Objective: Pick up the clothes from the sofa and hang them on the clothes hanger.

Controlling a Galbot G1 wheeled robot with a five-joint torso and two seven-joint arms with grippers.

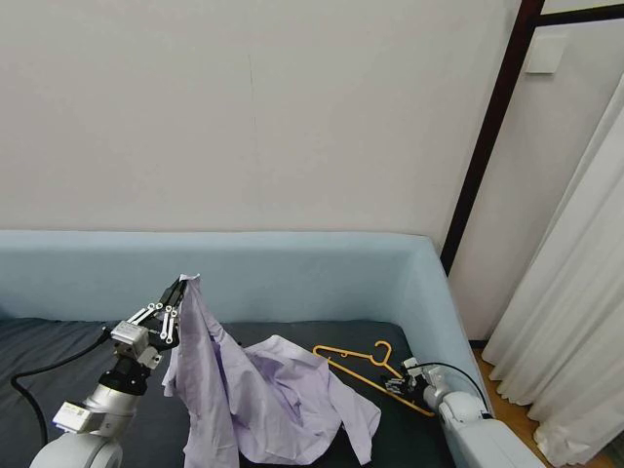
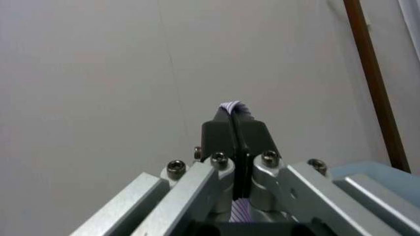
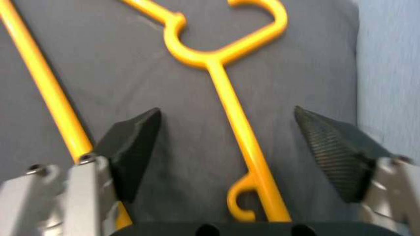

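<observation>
Head view, lower left of the frame: the left gripper (image 1: 183,286) clamps a lilac fabric shirt (image 1: 278,395) that drapes onto the pale blue sofa's (image 1: 312,273) dark seat. Lower right, the right gripper (image 1: 403,376) hovers spread wide above an orange plastic hanger (image 1: 353,362).
</observation>
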